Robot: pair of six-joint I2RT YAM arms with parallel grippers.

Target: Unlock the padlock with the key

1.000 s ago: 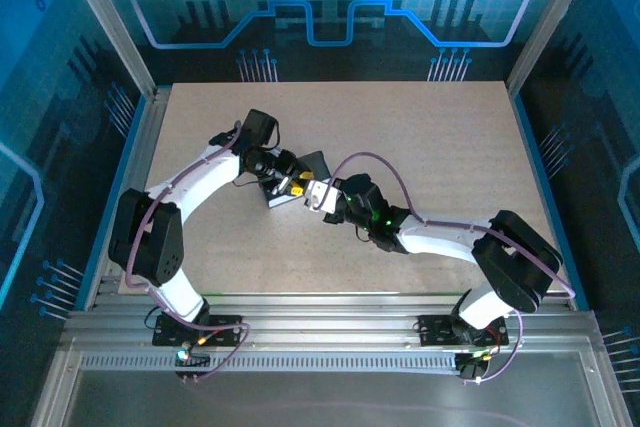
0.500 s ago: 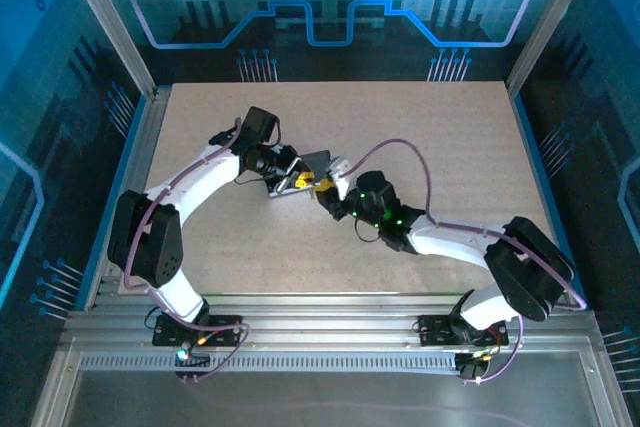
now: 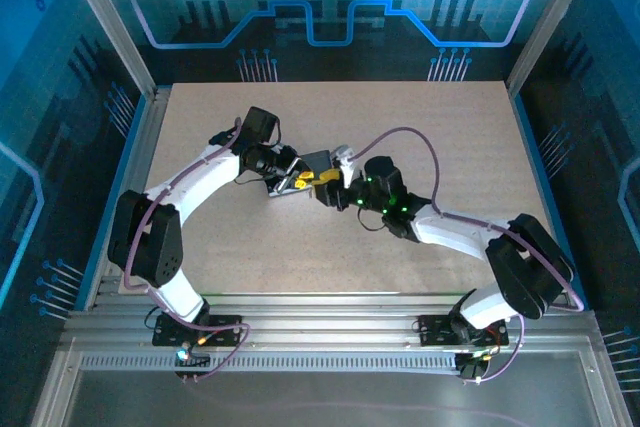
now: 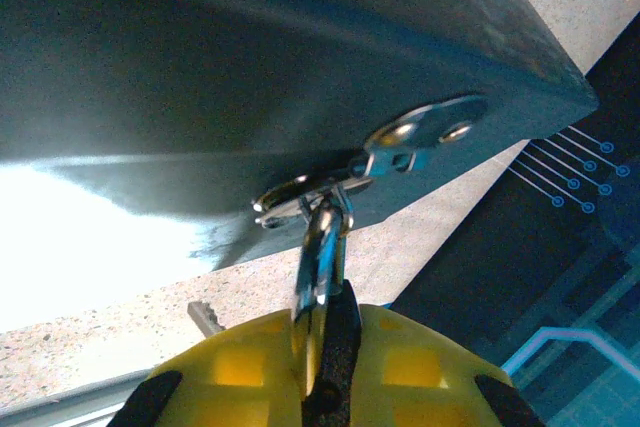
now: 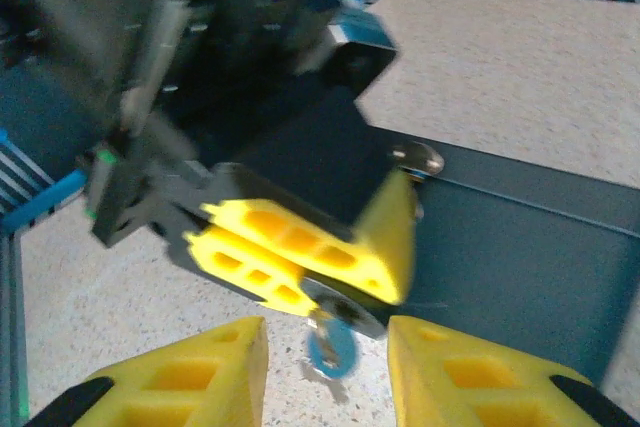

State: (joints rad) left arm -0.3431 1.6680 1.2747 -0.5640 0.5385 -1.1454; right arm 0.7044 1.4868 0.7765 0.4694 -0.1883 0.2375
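A silver padlock (image 4: 322, 247) hangs from a metal hasp (image 4: 420, 132) on a dark box (image 3: 316, 161). My left gripper (image 4: 325, 347) is shut on it, its yellow fingers (image 5: 300, 237) pinching the padlock's body (image 5: 345, 307). A blue-headed key (image 5: 335, 352) dangles just under the padlock; whether it sits in the keyhole I cannot tell. My right gripper (image 5: 325, 337) is open, with a yellow finger on either side of the key and touching nothing. From above, the left gripper (image 3: 298, 179) and right gripper (image 3: 330, 187) meet at the box's near side.
The dark box (image 5: 520, 237) stands on the speckled tabletop (image 3: 450, 137) left of centre. A small grey toothed piece (image 4: 205, 317) pokes out beside the left finger. Aluminium frame posts (image 3: 100, 17) and blue side rails border the table.
My right gripper has risen a little, turned and opened from shut. My left gripper has closed on the padlock and stayed at the box.
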